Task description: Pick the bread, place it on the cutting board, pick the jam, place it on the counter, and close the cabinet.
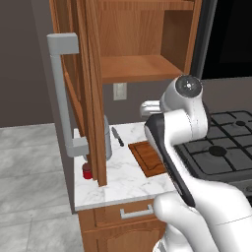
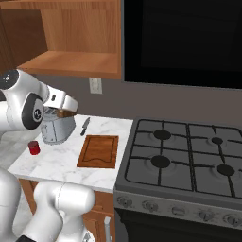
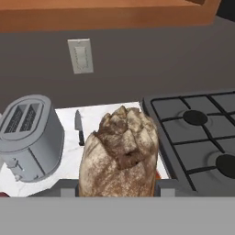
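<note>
— Pincer (image 3: 117, 190) state?
— Clamped on the bread (image 3: 120, 153), one finger either side of its lower flanks, held in the air above the bench (image 2: 61, 158).
— Handling?
— Probably light. Crust looks rough and stiff, so little risk of slipping, but likely soft inside; squeezing harder could crush it. Widest part of the body seems the right place to hold.
— Surroundings, going outward?
— Toaster (image 3: 30, 137) at nine o'clock of the loaf in the hand view, knife (image 3: 79, 126) at eleven. Cutting board (image 2: 99, 151) below, at four o'clock of the bread in the right base view. Jam (image 2: 33, 147) already on the marble, at eight. Cabinet (image 1: 86, 88) door open.
</note>
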